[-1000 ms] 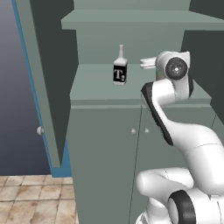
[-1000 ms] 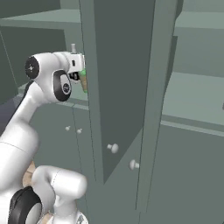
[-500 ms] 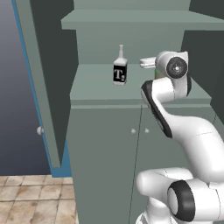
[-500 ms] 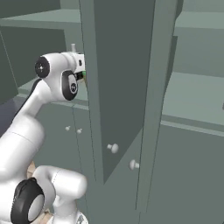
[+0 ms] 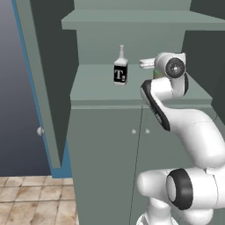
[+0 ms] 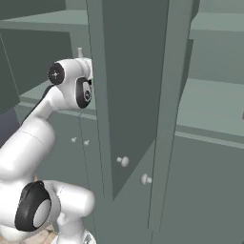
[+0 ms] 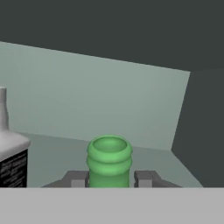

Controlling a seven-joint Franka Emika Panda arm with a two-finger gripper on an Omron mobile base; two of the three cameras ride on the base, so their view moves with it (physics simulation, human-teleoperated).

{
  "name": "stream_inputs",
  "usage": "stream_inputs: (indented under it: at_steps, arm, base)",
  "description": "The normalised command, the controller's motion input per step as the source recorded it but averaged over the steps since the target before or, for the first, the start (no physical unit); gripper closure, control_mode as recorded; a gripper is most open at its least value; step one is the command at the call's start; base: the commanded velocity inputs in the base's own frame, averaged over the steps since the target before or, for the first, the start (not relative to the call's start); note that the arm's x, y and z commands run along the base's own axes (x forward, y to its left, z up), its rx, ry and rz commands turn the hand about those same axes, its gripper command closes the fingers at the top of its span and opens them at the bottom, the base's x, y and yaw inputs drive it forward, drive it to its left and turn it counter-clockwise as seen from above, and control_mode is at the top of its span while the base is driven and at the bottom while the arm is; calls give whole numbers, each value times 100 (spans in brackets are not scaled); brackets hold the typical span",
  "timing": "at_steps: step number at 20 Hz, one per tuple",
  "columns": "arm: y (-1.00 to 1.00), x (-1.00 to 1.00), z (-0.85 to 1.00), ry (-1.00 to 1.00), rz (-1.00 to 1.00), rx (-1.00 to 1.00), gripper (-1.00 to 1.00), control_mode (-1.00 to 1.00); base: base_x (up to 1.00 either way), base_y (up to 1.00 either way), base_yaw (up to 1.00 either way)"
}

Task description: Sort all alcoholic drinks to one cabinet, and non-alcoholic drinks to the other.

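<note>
The green bottle (image 7: 109, 159) looks like smooth, glossy glass, the square bottle (image 5: 120, 72) opaque whitish-grey with a matt black label, and the cabinet shelf (image 5: 96, 85) matt, smooth grey-green paint.

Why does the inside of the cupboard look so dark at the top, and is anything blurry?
Hand view: the back wall is pale, the ceiling and right side sit in flat shadow; the green bottle between the gripper fingertips has soft, slightly fuzzy edges. Left base view: the black-labelled bottle looks sharp, with no glare. Right base view: the open door is evenly dim.
</note>
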Motion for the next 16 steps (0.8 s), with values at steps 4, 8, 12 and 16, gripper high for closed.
stream_inputs:
  at_steps: [4, 8, 12, 16]
  arm:
    - [-6, 39, -10, 0, 1, 2, 100, -100]
    - [-10, 33, -10, 0, 1, 2, 100, -100]
    - [-11, 28, -13, 0, 1, 0, 100, -100]
    - [-14, 9, -13, 1, 0, 0, 100, -100]
  base:
    - [0, 0, 0]
    - [0, 0, 0]
    - [0, 0, 0]
    - [0, 0, 0]
